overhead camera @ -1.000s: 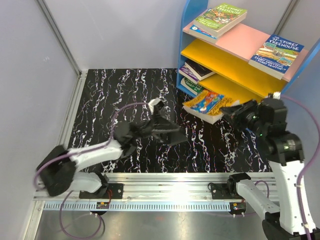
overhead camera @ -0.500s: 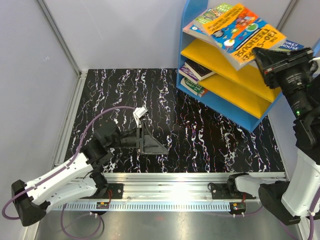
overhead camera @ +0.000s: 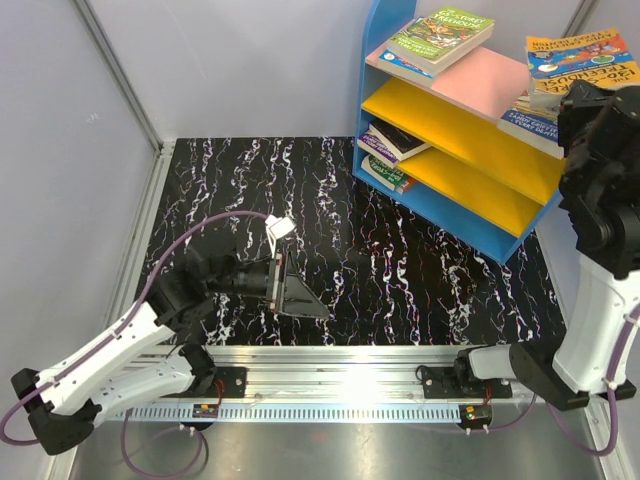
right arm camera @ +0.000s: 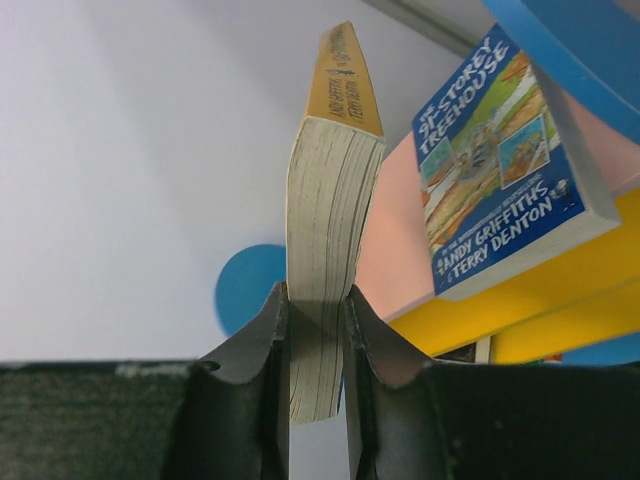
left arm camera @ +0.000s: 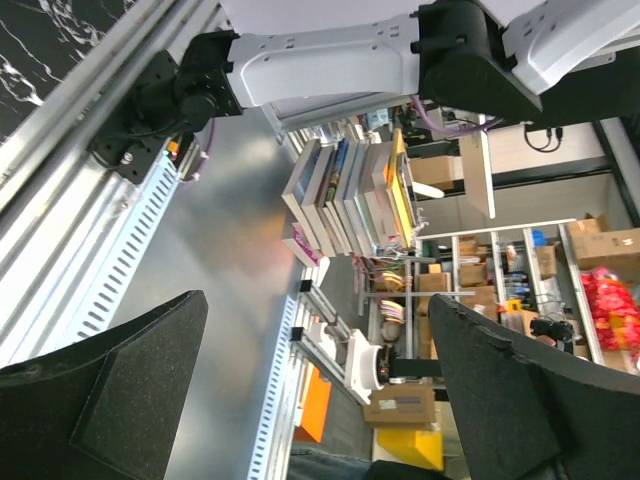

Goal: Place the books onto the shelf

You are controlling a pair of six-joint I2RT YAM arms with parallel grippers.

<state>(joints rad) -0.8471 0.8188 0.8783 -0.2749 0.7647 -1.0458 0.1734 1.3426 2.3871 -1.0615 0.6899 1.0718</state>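
Now, left pincer (overhead camera: 298, 290): up over the middle of the desk (overhead camera: 400, 260), its jaws spread wide with nothing between them, well apart from every book.
Shelf (overhead camera: 385, 22): stands at the far right of the desk, its boards slanting down toward the arms.
Green book (overhead camera: 440, 38): lies cover-up on the left end of the pink top board (overhead camera: 490, 75).
Lower books (overhead camera: 388, 150): a few lie at the left ends of the lower yellow board and the blue bottom.
Blue book (right arm camera: 500, 170): lies cover-up on the right end of the pink top board, at its lower edge.
Held book (right arm camera: 325, 200): an orange-and-yellow paperback, up over the right end of the top board and partly above the blue book; whether the two touch cannot be told.
Right pincer (right arm camera: 316, 300): clamped narrow across the held book's thickness, gripping it by one end only.
Heading: its long axis runs straight out from the fingers, away from the wrist and toward the shelf; from above, the cover faces up and its length runs roughly front to back.
Risk, sag: with only one end gripped, the free end could probably droop or swing.
Risk, slide: let go here, it may skid down the slanted board.
Risk, knock: lowered carelessly, it could push the blue book off the lower edge.
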